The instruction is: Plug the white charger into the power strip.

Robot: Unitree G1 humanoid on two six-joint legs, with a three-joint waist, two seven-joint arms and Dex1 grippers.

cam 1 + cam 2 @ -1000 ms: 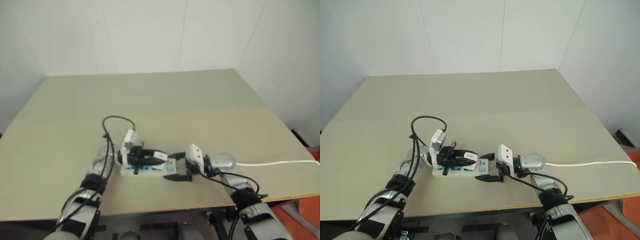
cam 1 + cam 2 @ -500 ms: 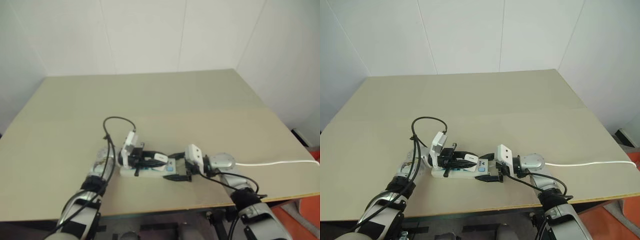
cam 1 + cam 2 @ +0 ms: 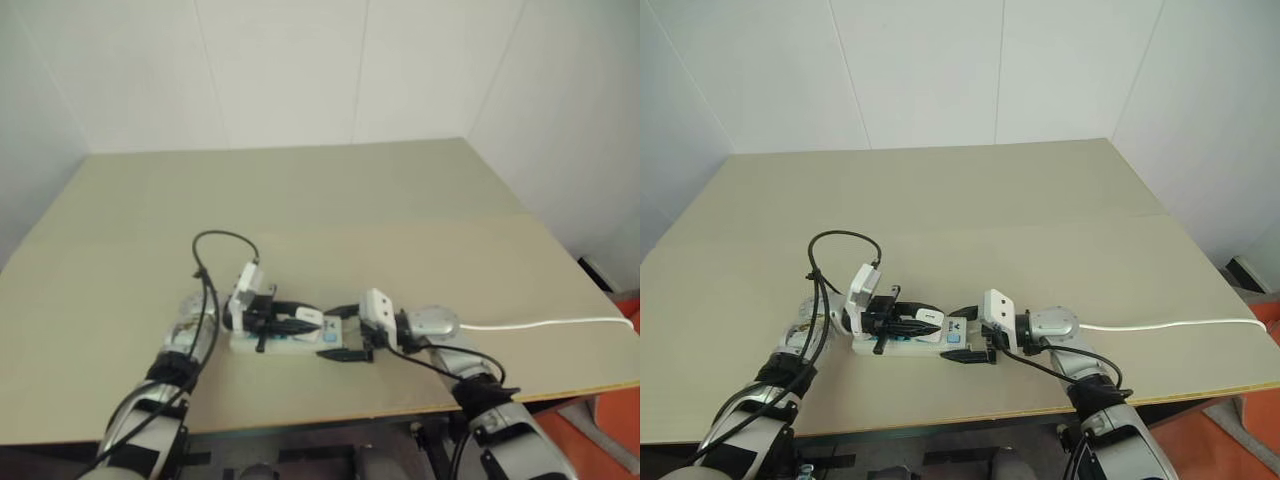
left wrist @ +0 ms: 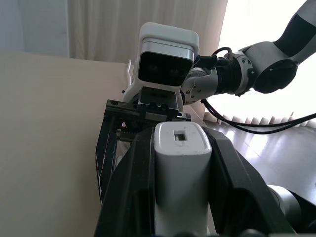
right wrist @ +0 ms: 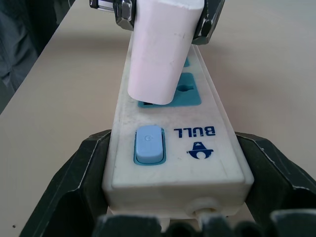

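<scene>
The power strip (image 3: 895, 346) lies flat on the tan table, near its front edge. My right gripper (image 3: 965, 335) is shut on the strip's switch end, with a black finger (image 5: 81, 173) pressed against each long side. The blue switch (image 5: 148, 144) sits just in front of it. My left gripper (image 3: 923, 322) is shut on the white charger (image 3: 930, 318) and points toward the right one. In the right wrist view the charger (image 5: 158, 54) tilts over a blue socket (image 5: 170, 96), its lower end at the socket face. I cannot see its prongs.
A thin white cord (image 3: 1160, 325) runs from behind my right wrist to the table's right edge. A black cable loop (image 3: 840, 240) rises over my left forearm. White walls stand close behind the table (image 3: 970, 200), and its front edge lies just below the strip.
</scene>
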